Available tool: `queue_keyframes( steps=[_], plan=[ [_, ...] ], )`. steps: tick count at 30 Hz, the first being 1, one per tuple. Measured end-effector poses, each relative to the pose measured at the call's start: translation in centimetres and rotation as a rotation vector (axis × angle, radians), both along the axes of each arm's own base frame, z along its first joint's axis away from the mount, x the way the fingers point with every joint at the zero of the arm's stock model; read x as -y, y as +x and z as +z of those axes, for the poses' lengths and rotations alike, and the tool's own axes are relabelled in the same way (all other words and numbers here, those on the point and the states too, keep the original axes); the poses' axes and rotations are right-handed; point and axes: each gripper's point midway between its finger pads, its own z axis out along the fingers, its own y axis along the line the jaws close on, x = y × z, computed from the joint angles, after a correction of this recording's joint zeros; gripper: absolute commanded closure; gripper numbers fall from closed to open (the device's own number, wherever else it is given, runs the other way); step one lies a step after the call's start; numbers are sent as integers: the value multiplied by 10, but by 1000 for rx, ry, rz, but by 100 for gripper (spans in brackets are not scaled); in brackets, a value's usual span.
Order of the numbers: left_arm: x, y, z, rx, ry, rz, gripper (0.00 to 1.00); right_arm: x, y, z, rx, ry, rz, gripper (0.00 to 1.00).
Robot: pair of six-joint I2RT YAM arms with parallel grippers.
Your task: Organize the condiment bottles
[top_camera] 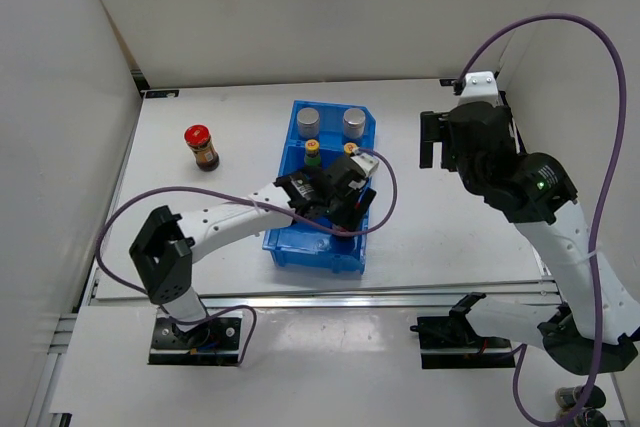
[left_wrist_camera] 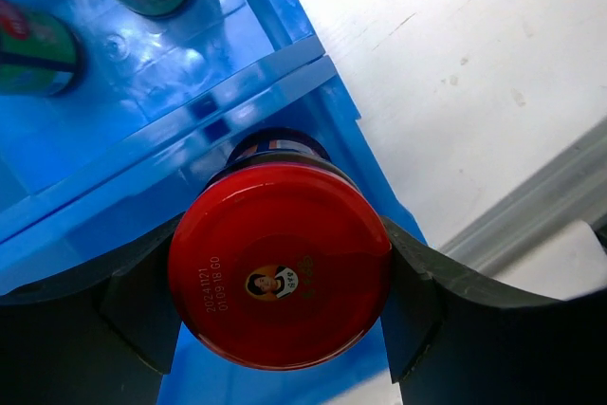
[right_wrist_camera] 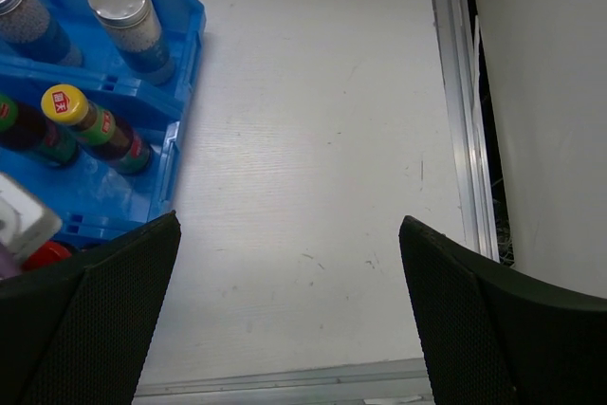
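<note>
Red-capped jar [left_wrist_camera: 280, 267] is pinched by its cap in your left tool [top_camera: 338, 195], with the divider and side wall of the blue bin [left_wrist_camera: 123, 177] right underneath. Let go off-centre and it'll catch a wall and tip over. Your right tool [right_wrist_camera: 289, 315] is spread wide, holding nothing.

Blue bin [right_wrist_camera: 193, 21] upper left holds two silver-capped bottles [right_wrist_camera: 128, 16] and a yellow-capped bottle [right_wrist_camera: 90, 120]. Right gripper [right_wrist_camera: 289, 234] fingers spread wide over white table [right_wrist_camera: 313, 139].

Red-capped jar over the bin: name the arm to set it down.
Left: the left end effector grips the red-capped jar above the blue bin; the right end effector is open, apart.
</note>
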Motion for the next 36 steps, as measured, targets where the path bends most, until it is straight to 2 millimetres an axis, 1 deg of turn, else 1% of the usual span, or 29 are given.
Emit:
queue_keyframes(
  steps=[4,8,9,12,13,14,15,16,17,18,19,21,23,25,28,30,32,33,34,35,36],
  plan=[
    [7,2,-22,-7,41,15,89,6,-4,2,5,-8,-13,1],
    [8,4,-35,-19,60,37,89,10,-5,1,0,-18,-25,1],
    [8,4,-36,-21,62,41,84,11,-5,1,0,-18,-26,1],
    [11,3,-36,-22,55,52,77,11,-5,1,1,-20,-29,1],
    [12,3,-36,-21,51,55,63,11,-5,1,1,-20,-29,1],
    [12,2,-36,-20,50,58,57,11,-5,1,1,-20,-29,1],
    [13,2,-36,-19,49,61,44,11,-5,1,1,-20,-28,1],
    [13,1,-36,-18,50,63,36,11,-5,1,0,-20,-28,1],
    [13,1,-36,-16,50,66,22,11,-5,0,-1,-21,-28,1],
    [13,2,-36,-15,51,69,0,11,-5,0,-2,-22,-27,1],
    [12,2,-35,-11,53,74,0,11,-5,-1,-4,-22,-26,1],
    [12,5,-28,7,43,84,0,10,-5,-4,-11,-27,-25,1],
    [15,9,-12,33,16,90,0,10,-5,-9,-24,-36,-24,1],
    [19,14,11,69,-21,96,0,10,-5,-13,-35,-43,-20,1],
    [18,23,62,162,-87,121,0,9,-5,-16,-40,-46,-18,1],
    [12,29,104,244,-137,150,0,9,-5,-17,-44,-48,-18,1],
    [-2,37,154,335,-203,188,0,8,-5,-20,-48,-50,-16,1],
    [-13,41,180,377,-241,213,0,8,-5,-21,-50,-51,-15,1],
    [-30,49,204,423,-272,253,0,8,-5,-23,-55,-53,-13,1],
    [-53,60,227,469,-298,311,0,7,-5,-24,-58,-54,-11,1],
    [-81,73,247,517,-319,387,0,7,-5,-26,-62,-55,-10,1]
  ],
)
